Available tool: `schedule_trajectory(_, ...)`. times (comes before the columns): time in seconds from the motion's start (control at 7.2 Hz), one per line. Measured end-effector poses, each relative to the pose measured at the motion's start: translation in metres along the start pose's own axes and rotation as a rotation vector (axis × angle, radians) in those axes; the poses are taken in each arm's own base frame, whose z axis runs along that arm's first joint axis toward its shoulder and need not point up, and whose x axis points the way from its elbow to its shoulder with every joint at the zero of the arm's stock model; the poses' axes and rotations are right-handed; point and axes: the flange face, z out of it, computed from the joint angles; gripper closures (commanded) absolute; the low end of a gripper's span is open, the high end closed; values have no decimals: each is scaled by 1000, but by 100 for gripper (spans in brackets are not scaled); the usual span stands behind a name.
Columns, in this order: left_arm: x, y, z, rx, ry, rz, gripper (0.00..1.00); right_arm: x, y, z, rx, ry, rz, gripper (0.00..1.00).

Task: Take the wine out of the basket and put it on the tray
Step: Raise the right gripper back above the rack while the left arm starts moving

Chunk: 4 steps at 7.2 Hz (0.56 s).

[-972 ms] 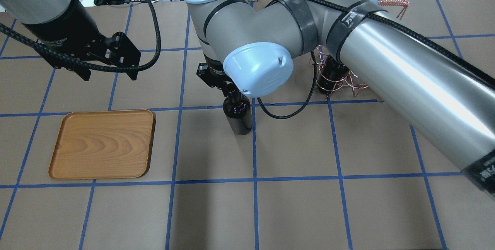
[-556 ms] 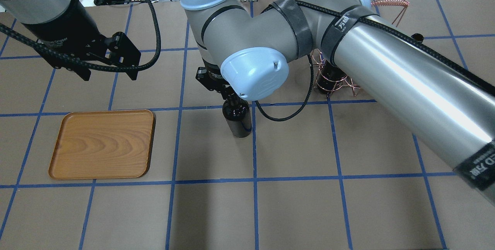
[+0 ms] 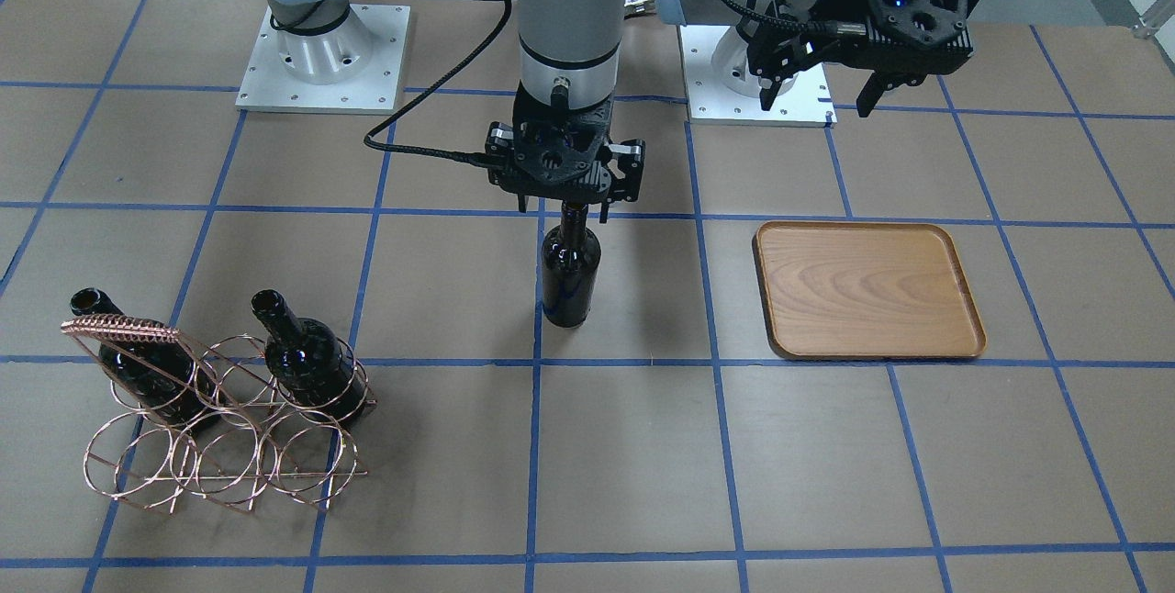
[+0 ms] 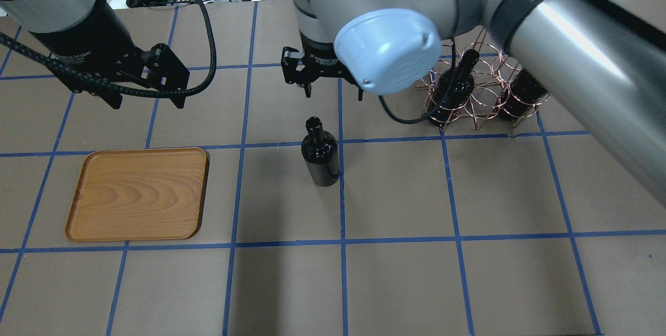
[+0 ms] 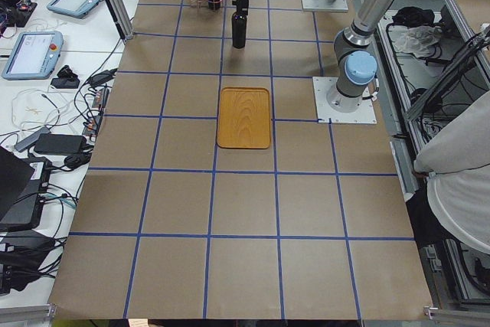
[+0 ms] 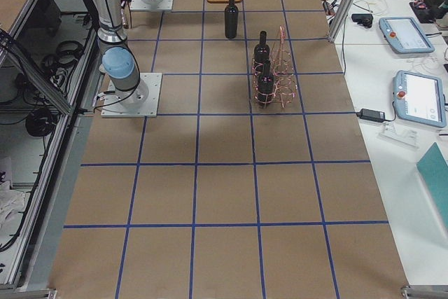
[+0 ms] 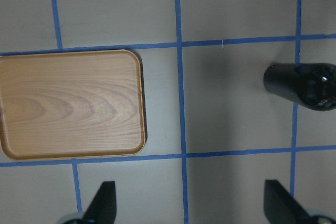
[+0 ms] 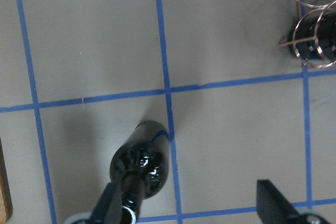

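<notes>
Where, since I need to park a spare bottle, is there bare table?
The tray is empty. Bare table lies between tray and standing bottle, and between that bottle and the basket. Crowded: the basket with two bottles, and above the standing bottle, where the open right hand hovers.

From my base, wine (image 4: 320, 154) stands upright mid-table (image 4: 395, 284), base touching a tape line (image 4: 342, 253). Tray (image 4: 138, 194) lies flat at wine's 9 o'clock, well apart from it. Basket (image 4: 481, 94) sits at wine's 2 o'clock, further back, with two other bottles (image 4: 453, 89) side by side in its rings. My right gripper (image 4: 333, 91) hangs above wine's 12 o'clock, clear of it. My left gripper (image 4: 147, 102) hangs at tray's 3 o'clock, apart from it.
</notes>
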Motion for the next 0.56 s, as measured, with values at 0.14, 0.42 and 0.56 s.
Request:
schedule_trajectory(0.14,0,0,0,0,0,0,0,48,-17,-25,22,-2,-50,1)
schedule_trajectory(0.42,0,0,0,-1,0,0,0,137,-39,-60,51,17,-99,1)
schedule_trajectory(0.56,0,0,0,-1,0,0,0,167,-41,-68,44,24,-112,0)
